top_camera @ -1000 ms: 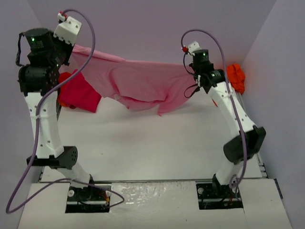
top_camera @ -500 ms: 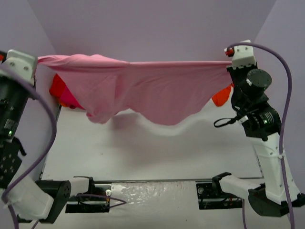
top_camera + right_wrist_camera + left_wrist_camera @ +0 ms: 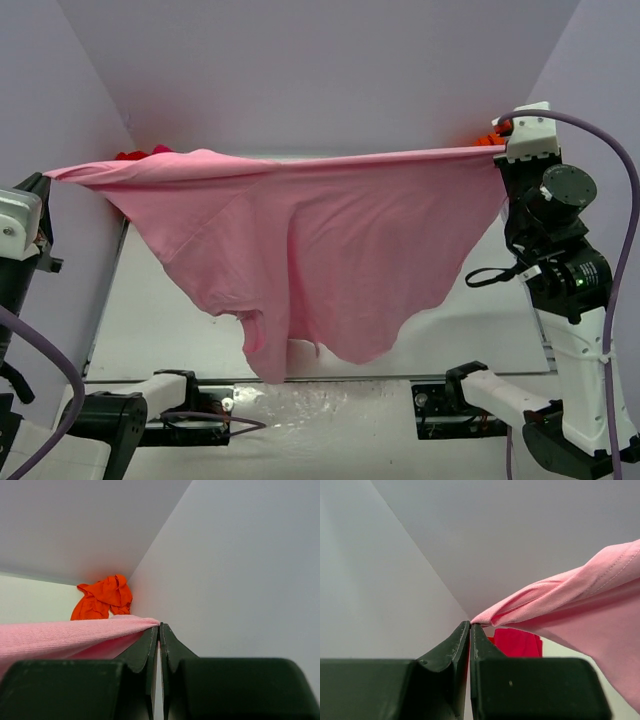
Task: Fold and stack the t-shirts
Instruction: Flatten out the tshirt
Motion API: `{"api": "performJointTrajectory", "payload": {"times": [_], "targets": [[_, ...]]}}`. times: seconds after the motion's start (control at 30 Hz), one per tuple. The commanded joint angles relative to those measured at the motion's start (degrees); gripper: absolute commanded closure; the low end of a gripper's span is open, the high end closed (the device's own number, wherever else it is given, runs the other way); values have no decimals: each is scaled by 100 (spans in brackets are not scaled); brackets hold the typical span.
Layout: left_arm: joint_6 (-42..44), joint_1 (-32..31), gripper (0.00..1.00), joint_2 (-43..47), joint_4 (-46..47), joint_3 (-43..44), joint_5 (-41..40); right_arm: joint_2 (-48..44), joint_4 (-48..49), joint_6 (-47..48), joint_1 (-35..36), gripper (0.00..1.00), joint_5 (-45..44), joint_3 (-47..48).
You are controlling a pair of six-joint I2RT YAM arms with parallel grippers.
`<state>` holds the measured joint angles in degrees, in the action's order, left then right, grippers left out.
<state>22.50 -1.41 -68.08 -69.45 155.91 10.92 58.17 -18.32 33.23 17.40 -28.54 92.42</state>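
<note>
The light pink t-shirt (image 3: 320,240) hangs stretched in the air between my two grippers, its lower edge drooping toward the near table edge. My left gripper (image 3: 48,175) is shut on its left corner; the left wrist view shows the cloth (image 3: 580,605) pinched at the fingertips (image 3: 470,626). My right gripper (image 3: 502,150) is shut on its right corner, and the cloth (image 3: 60,632) shows in the right wrist view too. The red t-shirt (image 3: 517,642) lies at the back left. The orange t-shirt (image 3: 102,597) lies crumpled in the back right corner. The magenta t-shirt is beside the red one.
The white table (image 3: 140,310) shows under the hanging shirt, with purple walls (image 3: 320,70) behind and at both sides. The arm bases (image 3: 460,400) sit at the near edge.
Both grippers have lifted and pulled toward the near side, spreading the pink t-shirt wide and taut. The shirt now hangs lower and nearer, covering the red and orange shirts in the top view.
</note>
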Motion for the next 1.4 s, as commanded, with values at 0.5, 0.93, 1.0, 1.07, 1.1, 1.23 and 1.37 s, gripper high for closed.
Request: {"api": "performJointTrajectory", "payload": {"times": [0.5, 0.93, 1.0, 1.07, 1.1, 1.23, 1.37], "targets": [[515, 28, 100, -2421, 1599, -1452, 126, 2004, 918, 703, 115, 100, -1002, -464], [122, -1776, 100, -3409, 2711, -4007, 549, 3324, 1379, 956, 24, 100, -1551, 118], [42, -1990, 100, -3691, 2687, -4022, 737, 3478, 1443, 1013, -15, 100, -1658, 416], [0, -2331, 100, -3838, 2635, -4025, 941, 3565, 1625, 1084, -115, 100, -1928, 691], [34, -2481, 100, -3920, 2574, -4058, 1053, 3599, 1748, 1122, -173, 100, -2012, 770], [199, -3081, 100, -4028, 2376, -4402, 1345, 3605, 2178, 1239, -453, 100, -2315, 1011], [-194, -3171, 100, -3886, 2712, -4758, 1279, 3282, 2359, 1246, -777, 100, -2410, 1261]]}}
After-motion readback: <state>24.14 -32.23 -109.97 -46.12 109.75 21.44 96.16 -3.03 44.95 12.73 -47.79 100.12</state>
